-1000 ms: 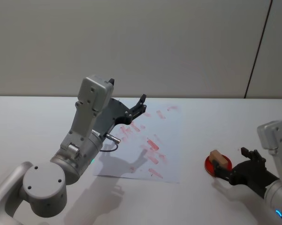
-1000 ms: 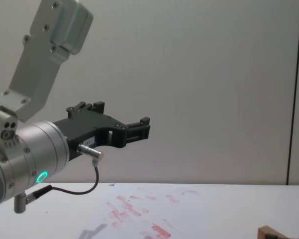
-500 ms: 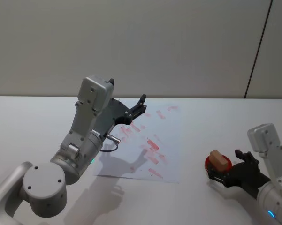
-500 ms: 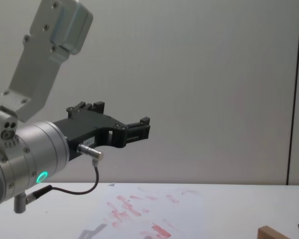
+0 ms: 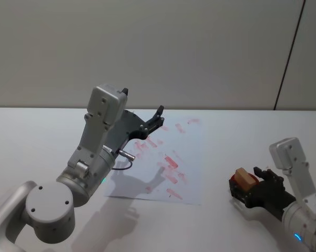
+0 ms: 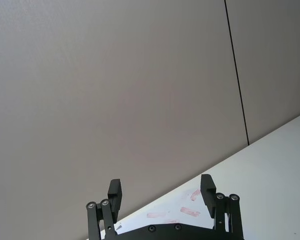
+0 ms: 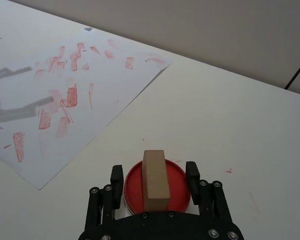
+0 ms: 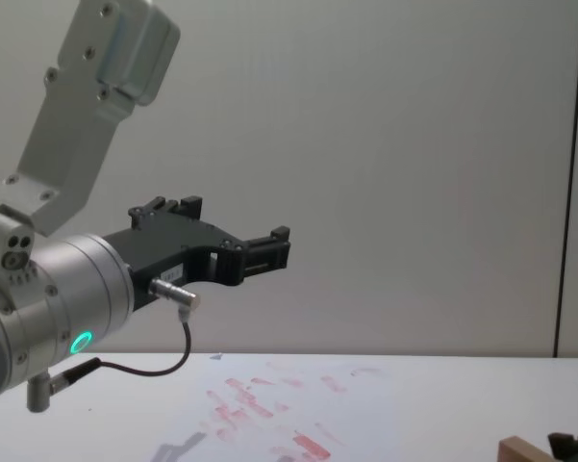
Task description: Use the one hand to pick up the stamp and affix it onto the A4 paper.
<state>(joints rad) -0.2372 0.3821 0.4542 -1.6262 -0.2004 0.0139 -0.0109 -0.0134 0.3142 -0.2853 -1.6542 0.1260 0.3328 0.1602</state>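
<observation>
a4 paper: a white sheet lying flat on the table, scattered with red and pink rectangular imprints. Every place below is given from this sheet.
stamp: a light-brown wooden block, off the a4 paper. It sits to the right of the sheet's right edge, about level with the near right corner and well apart from it. It stands on the ink pad, its long side running the way the right gripper reaches.
ink pad: round and red, under the stamp on bare table. It lies right of the a4 paper and does not touch it.
right gripper: low over the table on the right of the a4 paper, out past its near right corner. It reaches over the ink pad, and a bluish light shows on its wrist.
right jaws: spread wide, with one of the fingers on each side of the stamp, over the pad's rim. A gap shows between each finger and the wood, so nothing is gripped.
left gripper: held up in the air above the left half of the a4 paper, pointing towards its far edge. A green ring glows on the wrist and a black cable loops beneath it.
left jaws: apart, with nothing between them. The wall and a few imprints on the far part of the sheet show through the gap.
shadow: the left arm's shadow falls across the near left part of the a4 paper.
</observation>
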